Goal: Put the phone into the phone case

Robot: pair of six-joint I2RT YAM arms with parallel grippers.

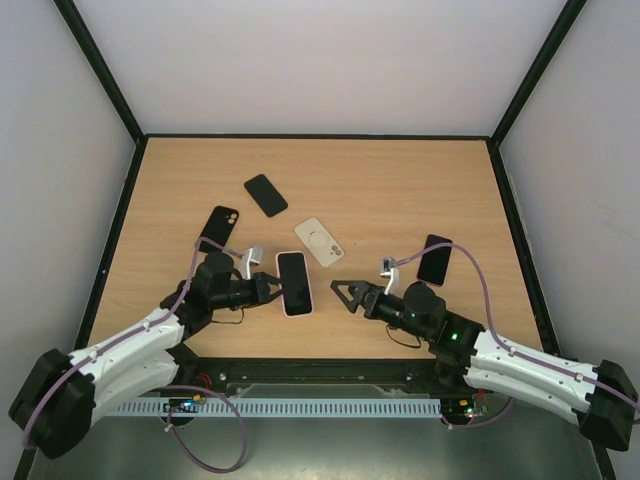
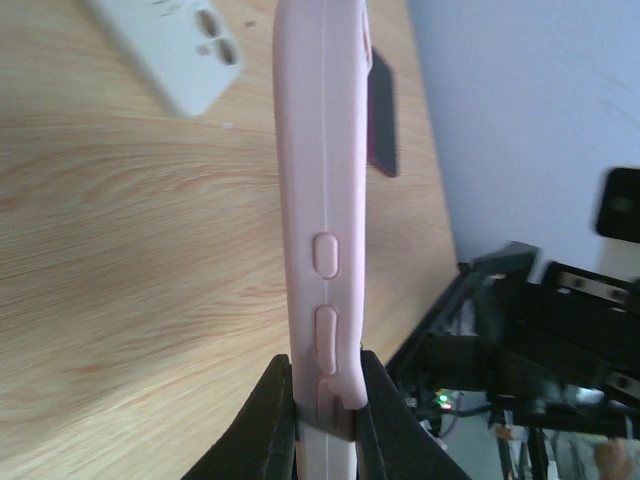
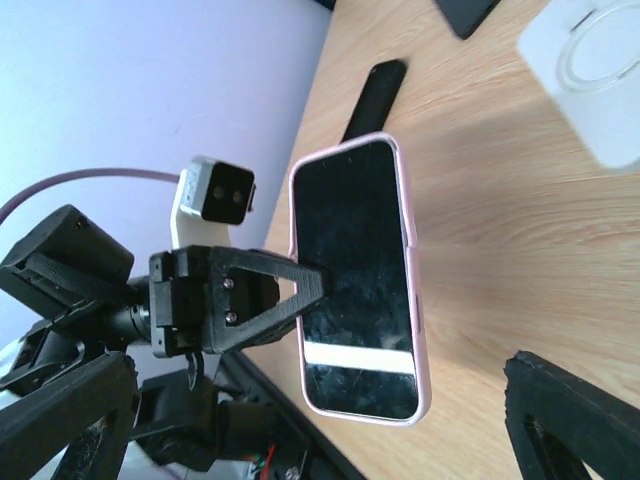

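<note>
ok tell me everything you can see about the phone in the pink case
The phone has a dark, smudged screen facing up and sits inside a pale pink case, matte and rubbery-looking, with two moulded oval side buttons. The left gripper is shut on one edge, one finger over the screen, near the table's front middle. It's lifted off the table.
</note>
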